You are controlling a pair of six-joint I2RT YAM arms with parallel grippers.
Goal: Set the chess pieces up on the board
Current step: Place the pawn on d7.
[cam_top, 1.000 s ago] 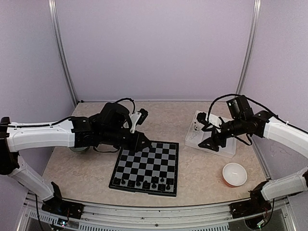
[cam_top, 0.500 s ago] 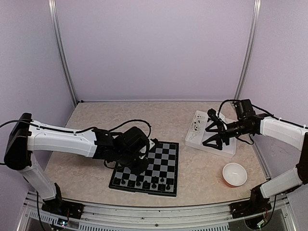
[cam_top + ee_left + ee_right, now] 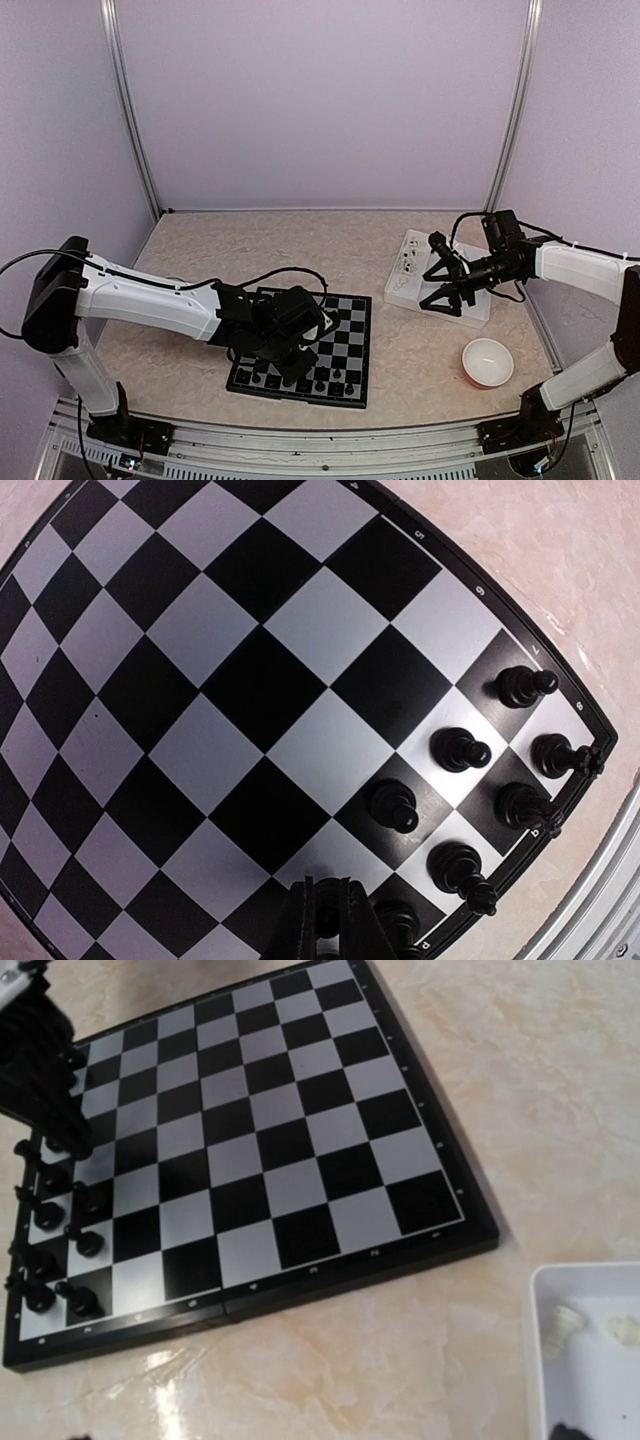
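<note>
Under the left claw [image 3: 300, 362]: the board [image 3: 345, 320], flat on the marbled table [image 3: 200, 240], with black and light grey checks and a thin black border. The claw is lowered over the board's near-left squares, tips pointing down.

Left claw, state: fingers [image 3: 300, 930] drawn close, leaving only a narrow slit in the wrist view. Whether a piece is nipped there cannot be told.

Right of the left claw's tips: the chess pieces [image 3: 460, 748], black and upright. Seven can be counted in the wrist view, grouped in the two rows along the board's edge next to a corner. The closest stands just beside the fingers; contact cannot be determined. From overhead, black pieces line the board's two near rows on either side of the claw, some of them hidden by it.

Right claw [image 3: 432, 275]: jaws spread wide, hovering over the white tray [image 3: 478, 308], well apart from the board.

Below the right claw, in the tray: a few small white pieces [image 3: 565, 1325].

On the near side of the right claw, beside the tray: one orange bowl [image 3: 487, 362] with a white inside, standing on the table.
</note>
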